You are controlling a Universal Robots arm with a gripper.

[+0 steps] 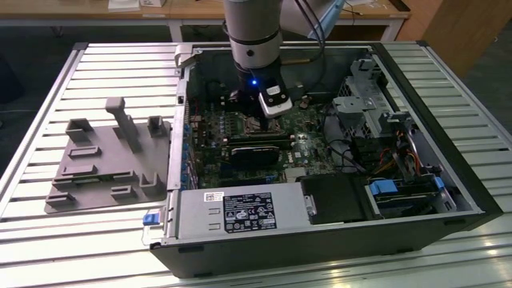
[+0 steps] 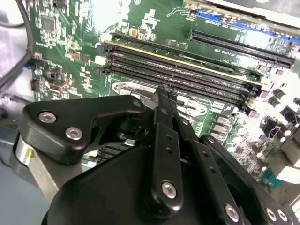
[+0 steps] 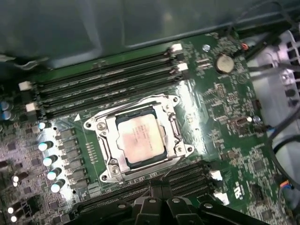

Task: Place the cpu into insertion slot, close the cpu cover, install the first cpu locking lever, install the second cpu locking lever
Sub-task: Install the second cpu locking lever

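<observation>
In the first wrist view the cpu (image 3: pixel 140 138), a dull silver square, lies flat in the insertion slot, whose pin field it hides. The silvery cpu cover (image 3: pixel 109 140) is folded down around it as a frame. Thin wire levers run along the socket's edges (image 3: pixel 176 131); I cannot tell whether they are latched. My gripper (image 3: pixel 158 186) is shut with nothing between its fingers, its tip just off the socket edge that faces the nearer memory slots. In the second wrist view the gripper (image 2: pixel 164 90) points down at the board. In the exterior view the gripper (image 1: pixel 254 118) hangs over the socket inside the case.
Long black memory slots (image 3: pixel 108 77) flank the socket on two sides. A black block (image 1: pixel 256 153) sits just in front of the socket, with a power supply (image 1: pixel 240 213) nearer still. Drive cages and cables (image 1: pixel 376 108) fill the exterior view's right. A grey fixture (image 1: pixel 104 162) lies outside the case.
</observation>
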